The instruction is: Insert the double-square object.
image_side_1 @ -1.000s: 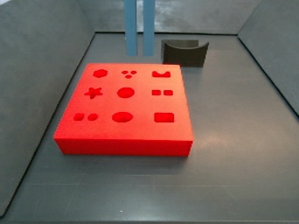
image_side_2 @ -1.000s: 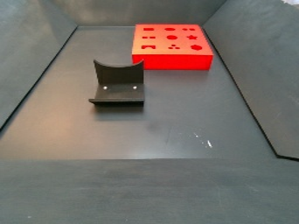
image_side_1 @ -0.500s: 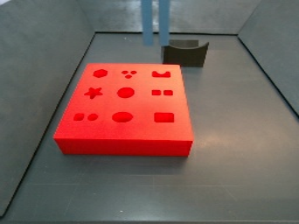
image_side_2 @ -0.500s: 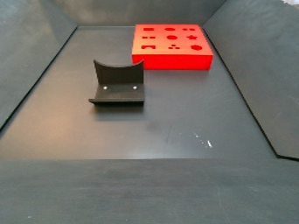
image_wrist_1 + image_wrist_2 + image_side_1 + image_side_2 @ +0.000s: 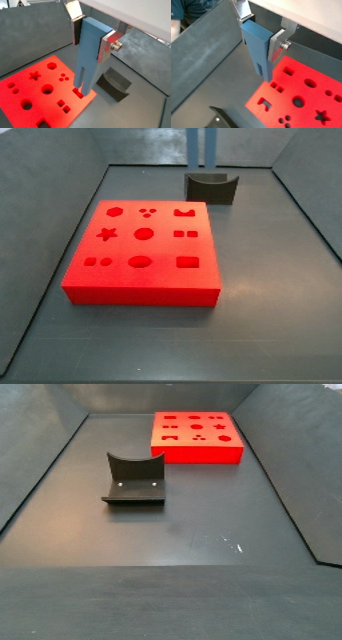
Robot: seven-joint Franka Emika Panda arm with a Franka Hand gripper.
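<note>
Two thin prongs at the foot of the double-square object point(image 5: 87, 55) hang free above the red board point(image 5: 40, 97), the piece upright and well clear of it in both wrist views. The gripper point(image 5: 93, 36) has its jaws clamped on the flat upper body, silver fingers point(image 5: 278, 41) pressed to either face. In a side view only the prongs point(image 5: 206, 148) show, high near the holder block point(image 5: 211, 188) on the table point(image 5: 267, 328). To do this well, I would keep the piece plumb, carry it over the pair of small square holes point(image 5: 185, 233), square the prongs to them, then lower slowly and release only once seated.
</note>
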